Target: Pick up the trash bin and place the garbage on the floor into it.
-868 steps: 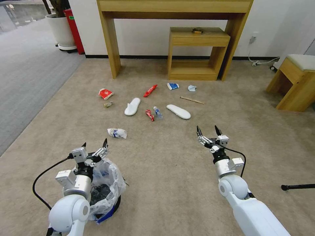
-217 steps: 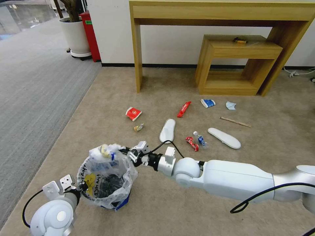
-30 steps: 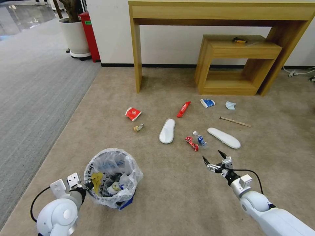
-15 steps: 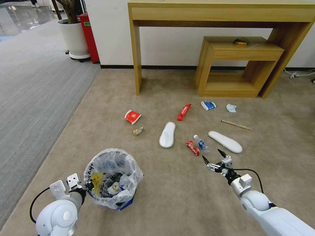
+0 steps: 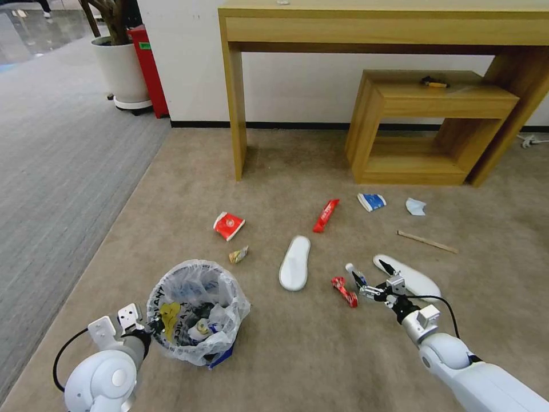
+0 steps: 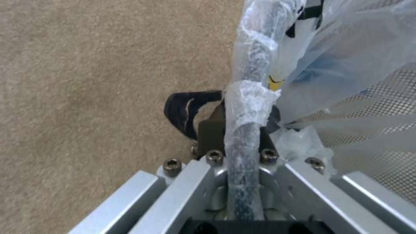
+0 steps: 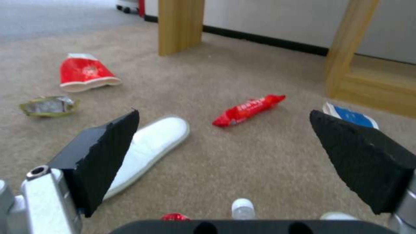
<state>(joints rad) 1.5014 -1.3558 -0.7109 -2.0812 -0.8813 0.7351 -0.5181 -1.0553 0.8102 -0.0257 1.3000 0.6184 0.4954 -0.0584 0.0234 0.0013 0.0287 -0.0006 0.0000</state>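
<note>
The trash bin [image 5: 197,312], black with a clear bag liner, stands on the beige floor [image 5: 286,360] at my lower left. My left gripper [image 5: 150,327] is shut on its bagged rim [image 6: 247,107]. My right gripper [image 5: 369,270] hovers open just above the tiny bottle [image 5: 351,269], with a small red wrapper [image 5: 345,291] on one side and a white slipper [image 5: 414,278] on the other. Between its fingers [image 7: 104,156] I see the other slipper [image 7: 151,143] and a long red wrapper [image 7: 249,109]. More garbage lies beyond: a red pouch [image 5: 229,225], a blue-white packet [image 5: 372,201], a mask [image 5: 416,206] and a stick [image 5: 427,241].
A tall wooden table leg [image 5: 234,103] and a low wooden shelf [image 5: 434,131] stand against the wall behind the litter. A white plant pot [image 5: 123,68] and a red box [image 5: 147,63] are at the far left, beside grey ribbed carpet [image 5: 51,171].
The whole picture has shifted: the camera moved forward, so the litter lies nearer. The open right gripper is now over the bottle instead of short of it. The left gripper still holds the bin.
</note>
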